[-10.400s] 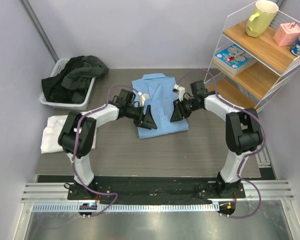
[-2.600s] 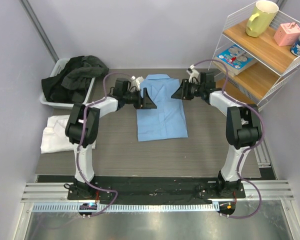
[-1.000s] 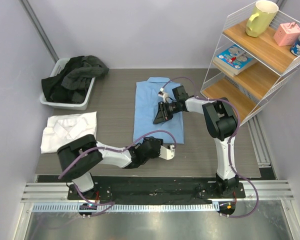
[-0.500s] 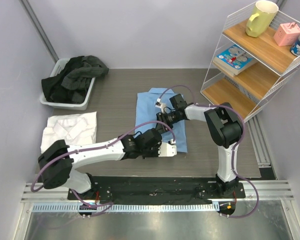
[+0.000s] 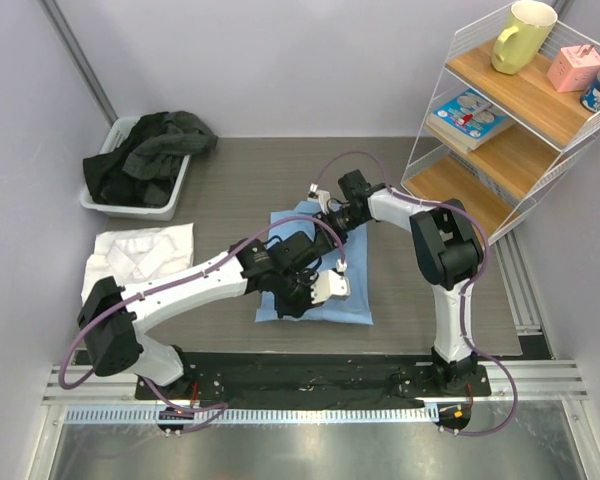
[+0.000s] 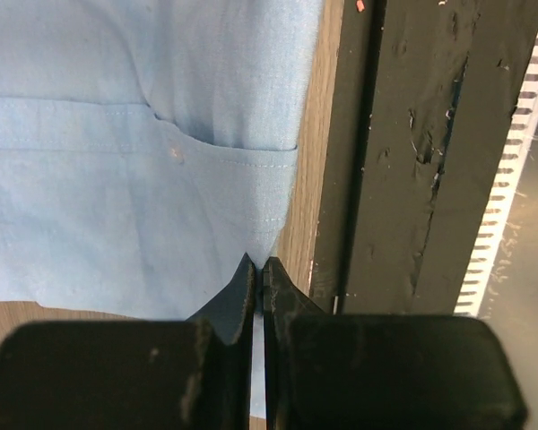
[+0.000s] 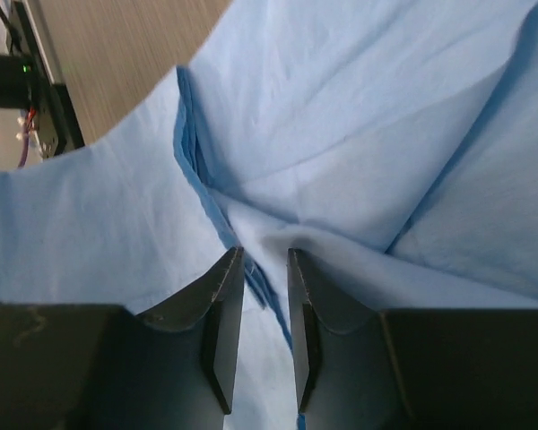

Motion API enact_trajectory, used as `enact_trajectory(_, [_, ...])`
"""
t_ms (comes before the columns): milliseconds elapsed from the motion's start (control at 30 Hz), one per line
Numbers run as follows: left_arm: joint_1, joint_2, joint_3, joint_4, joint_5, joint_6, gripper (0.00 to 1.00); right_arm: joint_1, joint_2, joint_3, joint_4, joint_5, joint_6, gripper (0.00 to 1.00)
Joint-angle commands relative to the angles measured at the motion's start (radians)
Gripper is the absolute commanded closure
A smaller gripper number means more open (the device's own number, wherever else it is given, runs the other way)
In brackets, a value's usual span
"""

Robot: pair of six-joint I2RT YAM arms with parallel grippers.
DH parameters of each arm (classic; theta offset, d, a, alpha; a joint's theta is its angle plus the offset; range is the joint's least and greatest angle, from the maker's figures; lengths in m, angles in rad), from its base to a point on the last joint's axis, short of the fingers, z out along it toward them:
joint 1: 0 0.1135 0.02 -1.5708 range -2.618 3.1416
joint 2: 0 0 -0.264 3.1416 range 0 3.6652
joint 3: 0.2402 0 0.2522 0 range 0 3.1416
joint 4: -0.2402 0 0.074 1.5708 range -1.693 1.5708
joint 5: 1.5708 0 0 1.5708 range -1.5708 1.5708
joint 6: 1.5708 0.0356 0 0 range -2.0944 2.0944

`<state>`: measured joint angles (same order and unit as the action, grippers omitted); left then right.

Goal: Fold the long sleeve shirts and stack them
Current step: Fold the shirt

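Top external view: both arms are working the light blue shirt point(image 5: 355, 305), which is lying partly doubled over at the middle of the bench point(image 5: 230, 200) (its hem is sitting near the black base plate point(image 6: 403, 134) at 6 o'clock). The left claw point(image 6: 258, 267) is pressed together, pinching the hem's corner. The right claw point(image 7: 264, 260), over the middle of the shirt, is part open and not gripping the cloth, leaving only a narrow gap between its jaws. The fold appears to be under way rather than finished, and stacking is not yet begun. The next move is probably calling for the right claw to grip the cloth before both claws carry their edges evenly so the layers are not slipping. Room is lying open toward 9 o'clock, where the white shirt point(image 5: 140, 262) is resting. The bin point(image 5: 130, 207) at 10 o'clock and the wire shelf point(image 5: 480, 170) at 2 o'clock are standing well apart.
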<state>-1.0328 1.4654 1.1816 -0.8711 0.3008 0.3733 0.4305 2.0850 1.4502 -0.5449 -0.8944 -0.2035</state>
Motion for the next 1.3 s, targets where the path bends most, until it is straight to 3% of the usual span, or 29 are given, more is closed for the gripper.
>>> enact_trajectory(0, [0.033, 0.021, 0.038, -0.075, 0.090, 0.018, 1.00, 0.011, -0.026, -0.024, -0.108, -0.078, -0.109, 0.68])
enact_trajectory(233, [0.033, 0.027, 0.030, -0.080, 0.106, 0.039, 1.00, 0.010, -0.051, 0.029, -0.286, -0.066, -0.261, 0.70])
enact_trajectory(700, [0.033, -0.005, 0.024, -0.126, 0.164, 0.053, 1.00, 0.033, 0.035, 0.194, -0.498, -0.119, -0.384, 0.71])
enact_trajectory(867, [0.033, -0.017, 0.042, -0.150, 0.185, 0.075, 1.00, 0.066, 0.070, 0.115, -0.501, -0.113, -0.435, 0.72])
enact_trajectory(1267, [0.034, -0.042, 0.125, -0.206, 0.210, 0.090, 1.00, 0.097, 0.170, 0.101, -0.517, -0.075, -0.493, 0.72])
